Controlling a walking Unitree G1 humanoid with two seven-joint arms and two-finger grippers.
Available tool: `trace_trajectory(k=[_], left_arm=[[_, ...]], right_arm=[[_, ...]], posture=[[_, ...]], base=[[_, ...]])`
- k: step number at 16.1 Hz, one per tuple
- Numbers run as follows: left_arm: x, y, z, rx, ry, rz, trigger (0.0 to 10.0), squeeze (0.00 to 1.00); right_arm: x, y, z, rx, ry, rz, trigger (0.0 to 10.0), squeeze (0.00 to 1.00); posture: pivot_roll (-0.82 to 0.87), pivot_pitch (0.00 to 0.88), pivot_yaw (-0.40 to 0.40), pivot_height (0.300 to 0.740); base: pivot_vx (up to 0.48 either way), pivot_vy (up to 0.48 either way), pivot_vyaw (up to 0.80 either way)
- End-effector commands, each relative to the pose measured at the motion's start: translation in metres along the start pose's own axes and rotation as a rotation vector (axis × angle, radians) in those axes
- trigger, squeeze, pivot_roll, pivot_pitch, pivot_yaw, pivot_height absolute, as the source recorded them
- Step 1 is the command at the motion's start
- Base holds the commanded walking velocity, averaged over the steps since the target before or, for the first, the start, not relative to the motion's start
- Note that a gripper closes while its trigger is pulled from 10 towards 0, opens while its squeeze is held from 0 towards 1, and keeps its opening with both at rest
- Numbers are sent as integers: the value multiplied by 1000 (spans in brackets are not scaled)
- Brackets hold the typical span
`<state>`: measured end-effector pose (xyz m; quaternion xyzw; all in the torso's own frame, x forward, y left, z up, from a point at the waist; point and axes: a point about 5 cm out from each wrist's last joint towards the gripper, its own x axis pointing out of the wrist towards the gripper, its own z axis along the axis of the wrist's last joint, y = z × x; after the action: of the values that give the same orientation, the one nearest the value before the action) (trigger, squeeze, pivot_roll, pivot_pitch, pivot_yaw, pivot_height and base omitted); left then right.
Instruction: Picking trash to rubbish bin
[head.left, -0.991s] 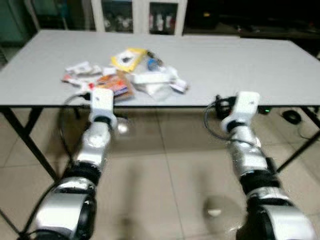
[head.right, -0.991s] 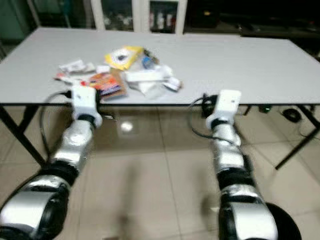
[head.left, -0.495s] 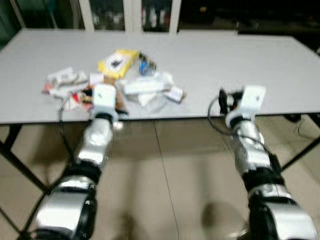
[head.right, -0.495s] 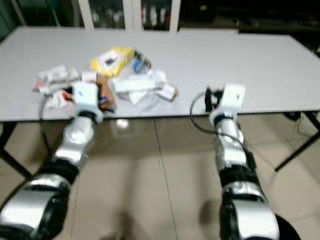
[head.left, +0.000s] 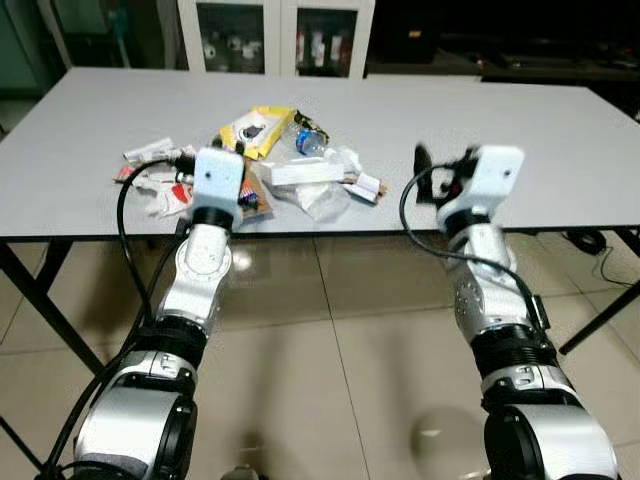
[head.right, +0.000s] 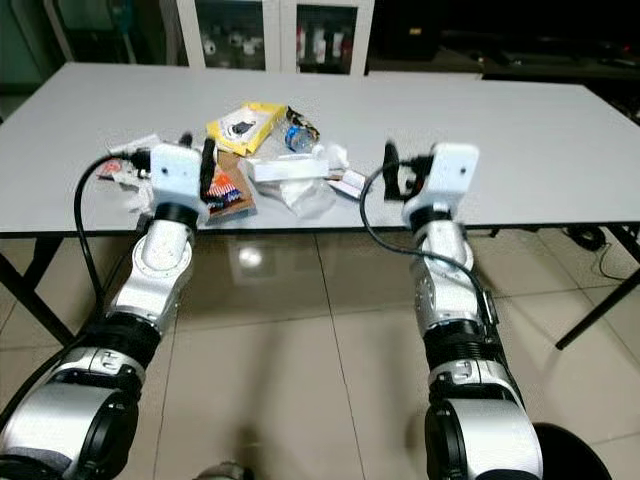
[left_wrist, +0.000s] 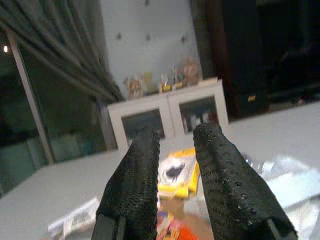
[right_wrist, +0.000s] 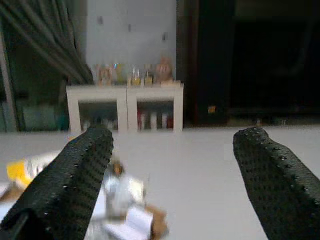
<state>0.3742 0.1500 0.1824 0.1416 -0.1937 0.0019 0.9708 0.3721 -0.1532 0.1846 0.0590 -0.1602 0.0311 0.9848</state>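
A pile of trash (head.left: 265, 170) lies on the grey surface (head.left: 560, 150), in the upper left of centre of the head views. In it are a yellow packet (head.left: 255, 130), a small plastic bottle (head.left: 308, 138), a white box (head.left: 305, 173), an orange wrapper (head.right: 225, 190) and crumpled white wrappers (head.left: 150, 180) at the pile's left end.

The left pincer (left_wrist: 175, 170) is raised at the near edge of the surface, just in front of the pile, its two black fingers (left_wrist: 135, 185) a narrow gap apart and holding nothing. The right pincer (right_wrist: 172, 180), over the near edge to the right of the pile, has its fingers (right_wrist: 75, 175) spread wide and empty.

A white cabinet (head.left: 275, 35) stands beyond the surface at the top of the frame, and tiled floor (head.left: 340, 340) lies below.
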Motion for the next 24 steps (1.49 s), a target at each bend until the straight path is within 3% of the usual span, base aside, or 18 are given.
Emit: trace_trajectory(k=[1,3,7,24], left_arm=[[5,-5,14,8,-70,0,10000,1000],[8,-3,35,38,-200,23,10000,1000],[11,-1,52,62,-293,44,10000,1000],[9,1,51,72,-296,44,10000,1000]], right_arm=[[3,4,13,-26,-74,25,10000,1000],[4,6,33,-31,-197,9,10000,1000],[4,7,42,-26,-247,10,10000,1000],[0,7,34,-38,-214,8,10000,1000]], posture=[[29,0,-48,740],[29,0,-48,740],[27,0,-43,740],[30,0,-44,740]], base=[[0,0,0],[0,0,0],[0,0,0],[0,0,0]])
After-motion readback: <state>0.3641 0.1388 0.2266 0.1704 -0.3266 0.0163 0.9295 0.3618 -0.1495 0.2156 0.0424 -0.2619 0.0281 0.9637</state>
